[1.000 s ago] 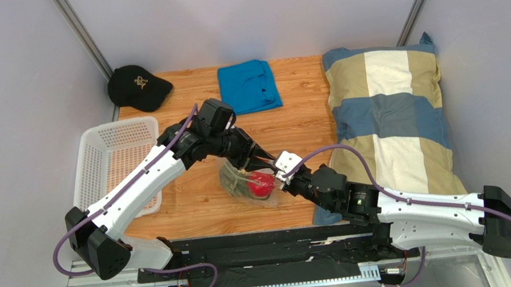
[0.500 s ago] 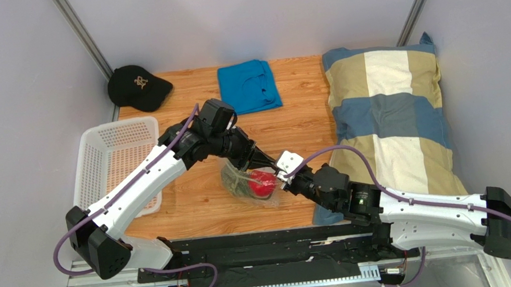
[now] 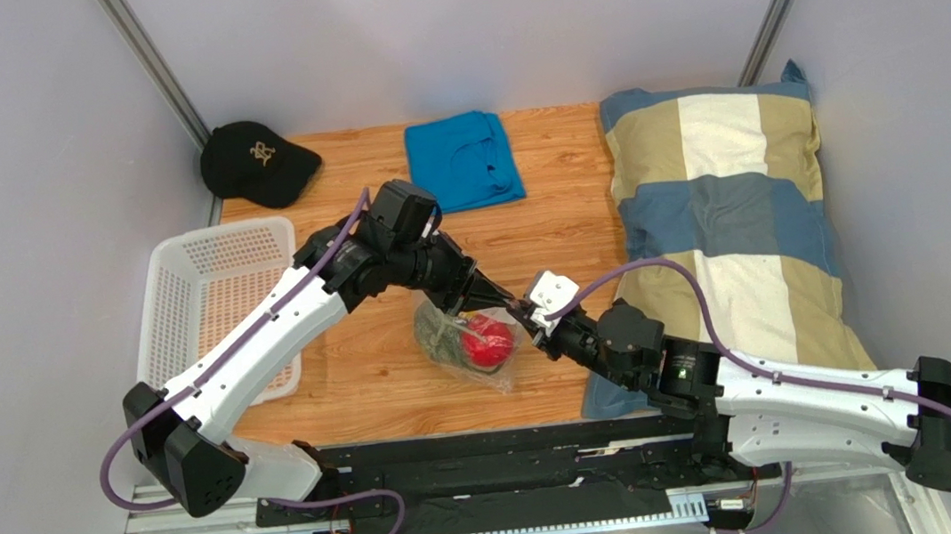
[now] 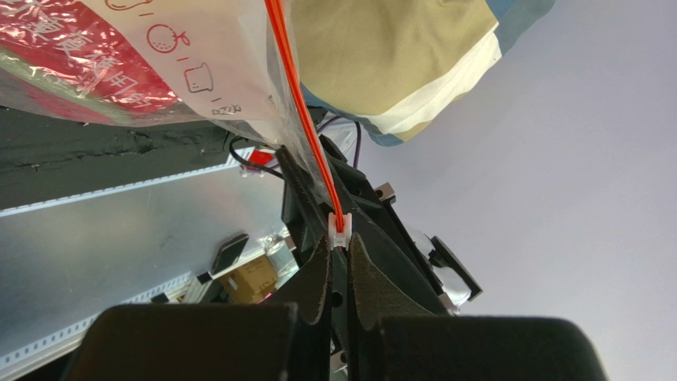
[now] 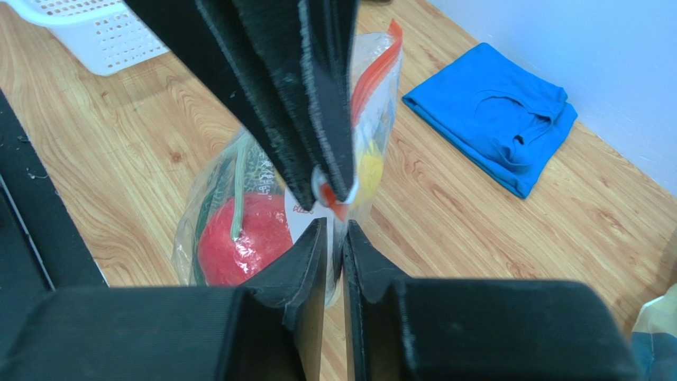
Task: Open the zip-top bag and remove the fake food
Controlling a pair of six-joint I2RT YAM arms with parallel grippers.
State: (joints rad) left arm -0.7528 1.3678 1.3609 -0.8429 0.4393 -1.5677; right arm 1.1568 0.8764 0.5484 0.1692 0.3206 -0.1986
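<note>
2 pinches | L gripper (image 4: 340, 248), R gripper (image 5: 334, 228) | zip-top bag (image 3: 442, 338) (fake food (image 3: 490, 342) inside)

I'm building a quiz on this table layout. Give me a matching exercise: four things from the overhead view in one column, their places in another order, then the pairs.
Things:
1 black cap
2 folded blue shirt
3 white basket
4 zip-top bag

Places:
A centre
B far left corner
C left edge
D far edge, middle

Pairs: 1-B; 2-D; 3-C; 4-A
</note>
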